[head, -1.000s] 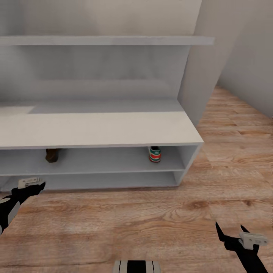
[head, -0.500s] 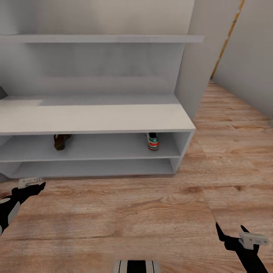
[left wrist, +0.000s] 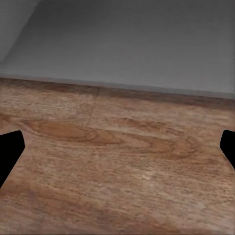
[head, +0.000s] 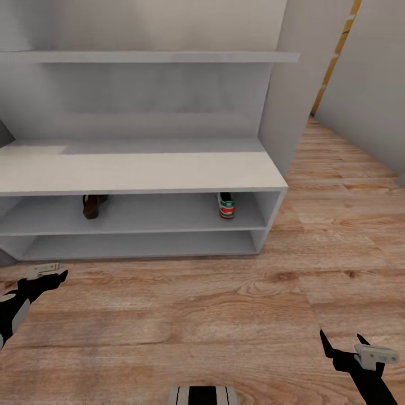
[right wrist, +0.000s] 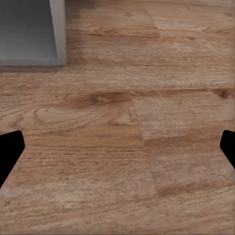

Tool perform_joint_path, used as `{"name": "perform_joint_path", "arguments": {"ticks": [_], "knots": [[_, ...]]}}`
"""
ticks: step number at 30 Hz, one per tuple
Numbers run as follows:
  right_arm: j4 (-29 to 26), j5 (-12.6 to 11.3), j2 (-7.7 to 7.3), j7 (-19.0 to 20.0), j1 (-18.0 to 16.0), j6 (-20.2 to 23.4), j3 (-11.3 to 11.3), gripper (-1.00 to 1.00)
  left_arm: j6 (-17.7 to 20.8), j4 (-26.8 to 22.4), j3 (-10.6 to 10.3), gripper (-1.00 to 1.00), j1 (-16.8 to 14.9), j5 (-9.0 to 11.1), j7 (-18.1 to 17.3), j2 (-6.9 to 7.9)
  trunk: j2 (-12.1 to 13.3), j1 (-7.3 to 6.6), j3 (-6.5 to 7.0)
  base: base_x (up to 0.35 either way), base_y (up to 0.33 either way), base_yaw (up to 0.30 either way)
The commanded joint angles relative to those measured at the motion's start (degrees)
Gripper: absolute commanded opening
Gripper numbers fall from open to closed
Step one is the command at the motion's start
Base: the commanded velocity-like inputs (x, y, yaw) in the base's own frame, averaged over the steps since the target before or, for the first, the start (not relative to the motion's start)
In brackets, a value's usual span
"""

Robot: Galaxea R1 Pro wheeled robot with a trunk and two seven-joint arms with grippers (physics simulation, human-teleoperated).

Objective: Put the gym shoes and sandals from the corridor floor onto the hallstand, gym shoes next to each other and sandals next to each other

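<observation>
Head view: one gym shoe and one sandal are kept on the hallstand upper shelf, well apart | left gripper and right gripper are spread wide, nothing held, ready for more shoes

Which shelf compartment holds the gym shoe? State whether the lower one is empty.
The gym shoe stands in the hallstand's upper compartment, near its right end. The lower compartment looks empty in the head view.
</observation>
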Motion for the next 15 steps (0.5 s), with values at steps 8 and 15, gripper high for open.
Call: {"name": "perform_joint_path", "arguments": {"ticks": [8, 15], "knots": [[-0.14, -0.01, 0.00, -0.03, 0.00, 0.00, 0.04, 1.00, -0.02, 0.00, -0.02, 1.00, 0.00, -0.02, 0.00, -0.03, 0.00, 0.00, 0.00, -0.017, 0.000, 0.000], [-0.26, -0.01, 0.00, 0.01, 0.00, 0.00, 0.06, 1.00, -0.01, 0.00, -0.02, 1.00, 0.00, -0.06, 0.00, -0.06, 0.00, 0.00, 0.00, -0.006, 0.000, 0.000]]}}
